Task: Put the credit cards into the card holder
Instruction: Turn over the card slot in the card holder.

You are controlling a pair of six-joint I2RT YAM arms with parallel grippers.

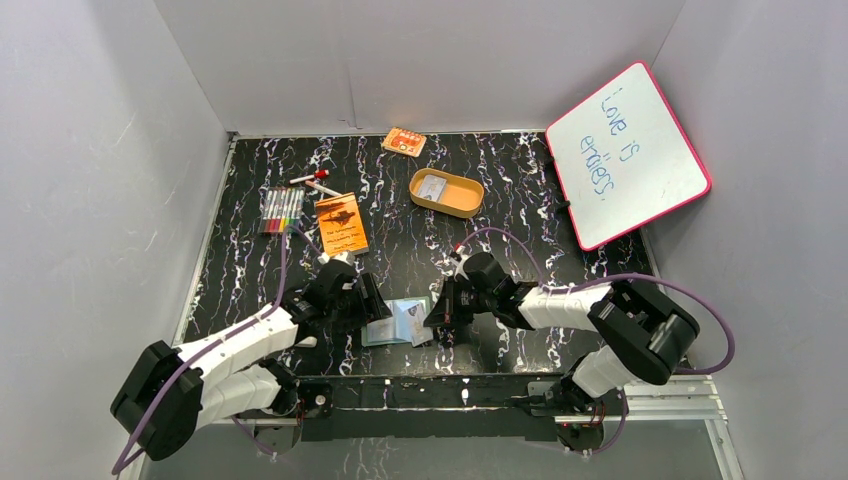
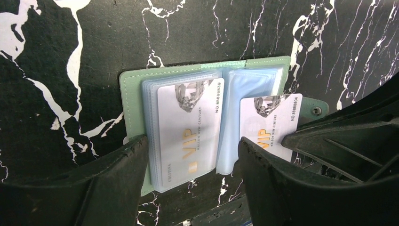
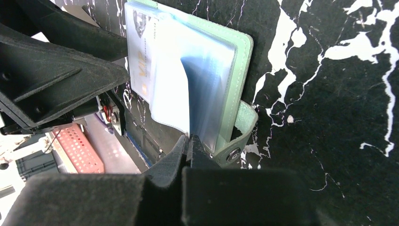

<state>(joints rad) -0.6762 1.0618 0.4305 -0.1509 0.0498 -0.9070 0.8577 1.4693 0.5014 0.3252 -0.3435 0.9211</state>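
Two thin, pale grey-white credit cards with gold VIP lettering show at the small sage-green folding card holder point(image 2: 132, 94). It lies open and flat on the black, white-veined marble table point(image 2: 56, 56), near the front edge between the two arms. The left-hand card point(image 2: 188, 125) sits inside the top clear plastic pocket of the stack on the holder's left half. The right-hand card point(image 2: 266, 122) lies over the right half, beside the snap tab point(image 2: 316, 110). A loose bluish pocket leaf point(image 2: 235, 117) stands up between the two cards. Whether the right-hand card is already inside a pocket cannot be told.

The right gripper point(image 3: 188, 141) reaches in from the right, its fingers pressed together on the edge of the right-hand card, just beside the snap tab. The left gripper point(image 2: 193, 143) reaches in from the left with its fingers spread apart. One finger is at the holder's left edge and the other at its near edge by the fold, so they straddle the left-hand card. Whether they press on the holder is unclear.

Farther back, a tan oval tray point(image 1: 465, 198) holds a third pale card point(image 1: 432, 187). To its left lie an orange booklet point(image 1: 342, 223) and a row of coloured markers point(image 1: 281, 210). An orange patterned packet point(image 1: 404, 142) sits at the far edge, and a pink-framed whiteboard point(image 1: 628, 155) with blue handwriting leans at the far right.
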